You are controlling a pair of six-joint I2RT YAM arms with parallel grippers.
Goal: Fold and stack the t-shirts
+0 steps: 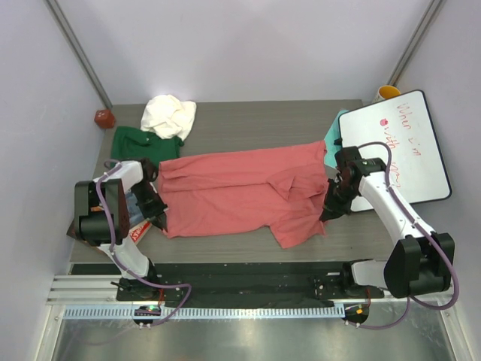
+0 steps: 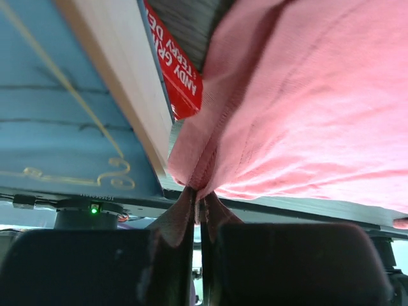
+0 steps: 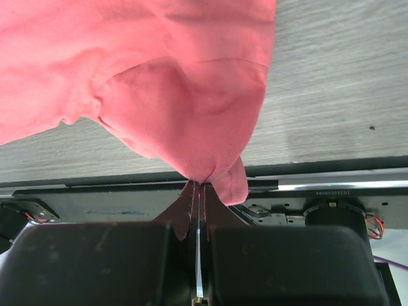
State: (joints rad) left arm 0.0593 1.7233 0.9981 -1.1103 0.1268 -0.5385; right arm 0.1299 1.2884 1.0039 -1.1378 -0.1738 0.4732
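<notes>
The salmon-pink t-shirt [image 1: 240,188] lies spread across the middle of the table. At its left edge my left gripper [image 1: 155,204] is shut on a pinch of pink cloth [image 2: 306,108], the fabric bunched between the tips [image 2: 199,199]. My right gripper [image 1: 331,207] is shut on the shirt's right edge, where the pink cloth [image 3: 159,83] gathers into the closed tips [image 3: 199,185]. The dark green t-shirt [image 1: 135,144] lies flat at the back left. Crumpled on its far corner is the cream-white t-shirt [image 1: 170,115].
Glossy books, one blue [image 2: 57,115] and one red [image 2: 182,83], lie beside the shirt's left edge by my left gripper. A whiteboard [image 1: 409,147] fills the right side, with a teal item [image 1: 335,128] and a yellow cup [image 1: 388,92] behind it. A red-brown object [image 1: 104,118] sits back left.
</notes>
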